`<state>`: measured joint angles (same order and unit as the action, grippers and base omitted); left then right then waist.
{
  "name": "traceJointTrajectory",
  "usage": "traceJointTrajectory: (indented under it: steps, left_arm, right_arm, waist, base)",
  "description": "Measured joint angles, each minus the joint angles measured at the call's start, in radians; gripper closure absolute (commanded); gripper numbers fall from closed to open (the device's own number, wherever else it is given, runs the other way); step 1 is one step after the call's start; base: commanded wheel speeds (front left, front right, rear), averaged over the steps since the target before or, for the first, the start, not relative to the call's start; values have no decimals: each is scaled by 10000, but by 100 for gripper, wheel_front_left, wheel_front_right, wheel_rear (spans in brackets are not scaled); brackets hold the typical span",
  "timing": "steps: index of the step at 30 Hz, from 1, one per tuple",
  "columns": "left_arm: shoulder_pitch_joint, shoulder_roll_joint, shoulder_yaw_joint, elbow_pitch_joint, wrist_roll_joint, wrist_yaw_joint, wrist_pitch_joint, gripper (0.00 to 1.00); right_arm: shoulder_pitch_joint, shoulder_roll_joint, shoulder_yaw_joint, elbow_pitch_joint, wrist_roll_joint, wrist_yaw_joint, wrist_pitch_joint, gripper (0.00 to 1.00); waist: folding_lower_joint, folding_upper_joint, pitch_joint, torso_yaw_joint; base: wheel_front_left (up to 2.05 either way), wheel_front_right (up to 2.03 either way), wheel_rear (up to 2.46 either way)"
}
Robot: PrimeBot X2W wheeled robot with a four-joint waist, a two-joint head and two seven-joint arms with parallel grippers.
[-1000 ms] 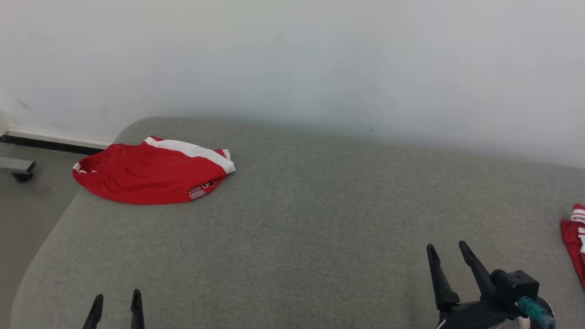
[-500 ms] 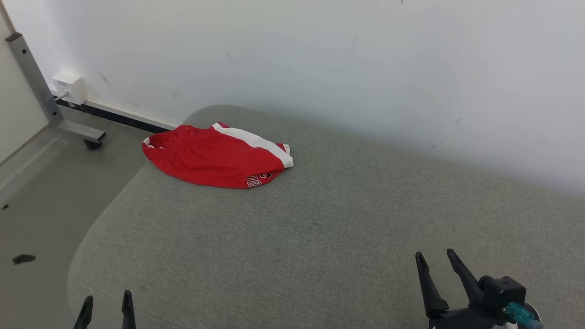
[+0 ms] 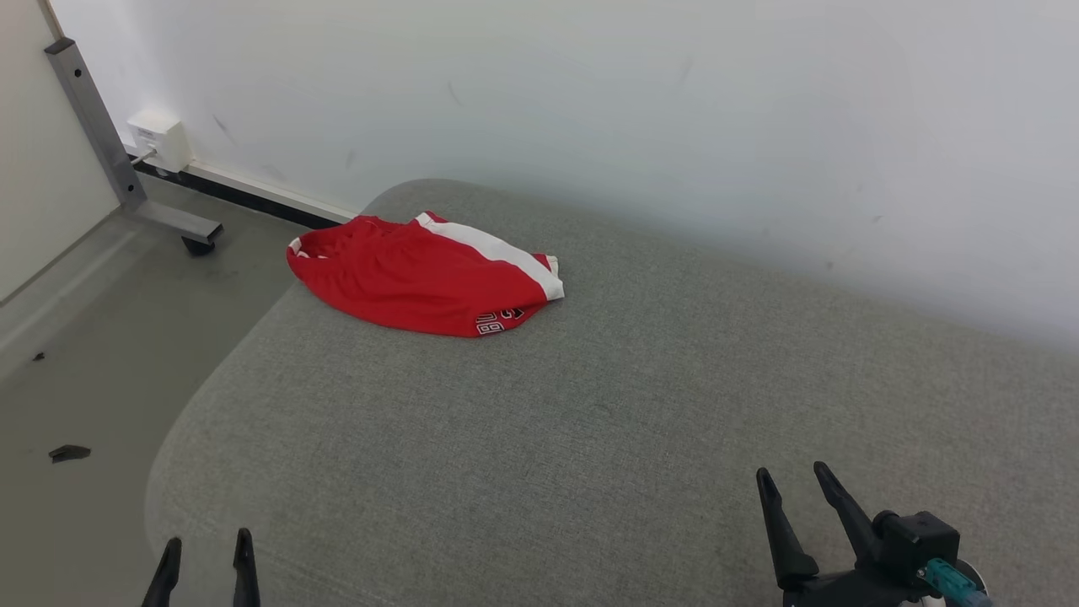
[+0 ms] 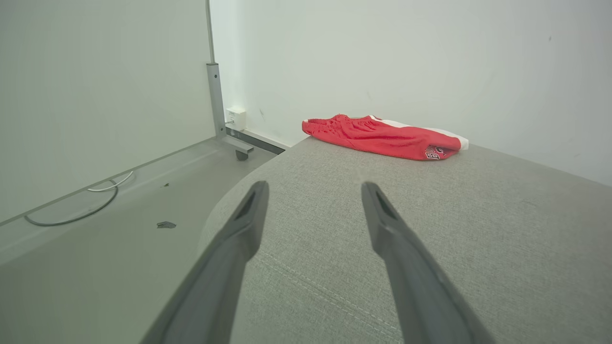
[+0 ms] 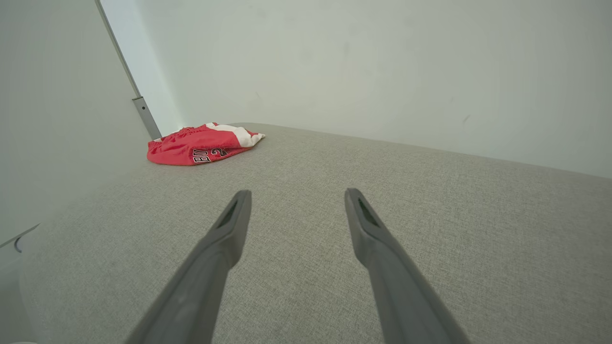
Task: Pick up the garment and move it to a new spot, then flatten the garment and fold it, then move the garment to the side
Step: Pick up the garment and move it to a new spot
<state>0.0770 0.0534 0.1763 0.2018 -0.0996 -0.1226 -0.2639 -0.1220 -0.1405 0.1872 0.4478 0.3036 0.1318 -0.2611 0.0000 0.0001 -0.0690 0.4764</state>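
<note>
Well, your left claw [image 3: 209, 541] is cut off by the bottom edge of the head view, so you get just two fingertips, set apart with nothing between them. Your right claw [image 3: 791, 472] is likewise spread and empty, its wrist clipped by the same edge. Both are held above the grey cushion [image 3: 590, 421]; neither touches it. Well ahead of the left claw, and ahead and far to the left of the right one, the shorts [image 3: 413, 278] lie bunched at the cushion's far corner, near the wall [image 3: 590, 101]. They are red, with a white band along the far side and white lettering at the near hem, partly folded under and not fully readable.
</note>
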Motion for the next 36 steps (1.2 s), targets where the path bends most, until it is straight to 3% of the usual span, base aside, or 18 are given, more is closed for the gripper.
traceJointTrajectory:
  steps: [5, 14, 21, 27, 31, 36]
  left_arm:
    - [-1104, 209, -107, 688, -157, -2, 449, 0]
    - [-5114, 836, 267, 2291, -1233, 0, 1954, 0]
    - [-7877, 1296, 1143, 3551, -2732, 201, 4086, 0]
    - [-9360, 1693, 2253, 4153, -4080, 1183, 6449, 0]
    - [-9976, 2063, 2824, 3958, -4646, 2140, 7887, 0]
    - [-10087, 2545, 3147, 3141, -4621, 3298, 8939, 0]
  right_arm:
    - [41, -15, 6, -176, -59, 0, -4, 0]
    - [-899, -380, 604, -1016, -451, 0, 184, 0]
    - [-2198, -867, 1409, -1891, -629, 0, 502, 0]
    - [-3064, -907, 1950, -2589, -663, 0, 543, 0]
    - [-3346, -851, 2090, -3016, -665, 0, 481, 0]
    - [-3455, -750, 2130, -3296, -683, 0, 376, 0]
  waist:
    - [0, 0, 259, -19]
    - [1, 1, 1461, -385]
    - [2, 1, 2747, -1153]
    - [4, 2, 3881, -2046]
    - [3, 1, 4588, -2732]
    - [5, 2, 5398, -3592]
  base:
    - [0, 0, 0]
    - [0, 0, 0]
    - [0, 0, 0]
    - [0, 0, 0]
    - [0, 0, 0]
    - [0, 0, 0]
